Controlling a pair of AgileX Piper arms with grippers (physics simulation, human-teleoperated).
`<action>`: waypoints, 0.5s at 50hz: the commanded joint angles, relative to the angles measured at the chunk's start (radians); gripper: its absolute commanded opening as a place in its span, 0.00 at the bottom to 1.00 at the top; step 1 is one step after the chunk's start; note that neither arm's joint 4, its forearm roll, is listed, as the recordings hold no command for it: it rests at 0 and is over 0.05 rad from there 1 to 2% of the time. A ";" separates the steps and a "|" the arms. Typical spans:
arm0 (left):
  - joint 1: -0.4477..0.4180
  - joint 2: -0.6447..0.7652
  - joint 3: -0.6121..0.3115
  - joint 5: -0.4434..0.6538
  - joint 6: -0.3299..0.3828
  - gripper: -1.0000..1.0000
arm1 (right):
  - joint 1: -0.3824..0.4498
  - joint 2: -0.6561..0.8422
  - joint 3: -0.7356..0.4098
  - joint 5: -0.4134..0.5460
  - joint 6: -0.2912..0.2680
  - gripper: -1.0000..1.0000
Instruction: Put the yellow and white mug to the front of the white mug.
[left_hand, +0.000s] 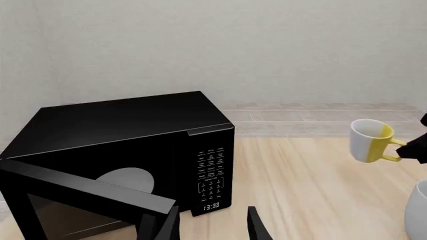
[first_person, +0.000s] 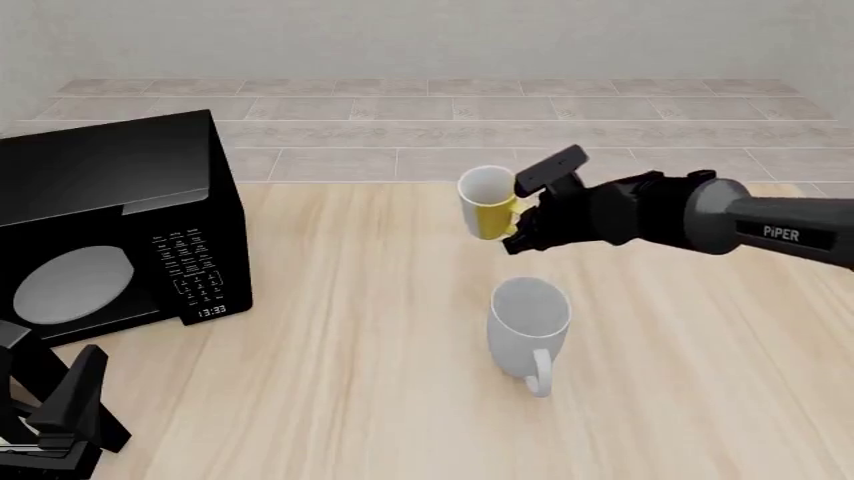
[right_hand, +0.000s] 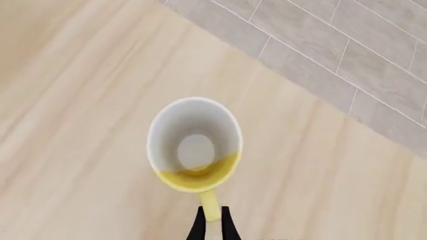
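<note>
I have the yellow and white mug pinched by its yellow handle in the right gripper, and it hangs clear of the table, above and beyond the white mug, which stands upright on the wood with its handle turned toward my side. The right wrist view confirms the hold: the two fingertips sit closed on the handle, the mug's white inside facing the camera. Judgement on handling: ceramic, stiff, glazed, so likely slippery under narrow pads, and brittle if dropped; held by the handle alone, the body can swing about the pinch, so I would move slowly and set it down gently. The handle is the sensible hold, since the rim looks too wide for a steady grip. Right arm pose: reaching in from the right of the white mug, forearm nearly level, wrist turned so the held mug sits roughly upright. The left gripper idles near the open black microwave, well to the left of the white mug, jaws apart and holding nothing. The spot on the near side of the white mug is free.
</note>
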 joint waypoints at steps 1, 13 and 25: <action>0.000 0.000 0.000 0.000 0.000 1.00 | -0.042 0.028 -0.011 -0.015 0.007 0.00; 0.000 0.000 0.000 0.000 0.000 1.00 | -0.068 0.046 -0.009 -0.028 0.008 0.00; 0.000 0.000 0.000 0.000 0.000 1.00 | -0.080 0.074 -0.002 -0.058 0.030 0.00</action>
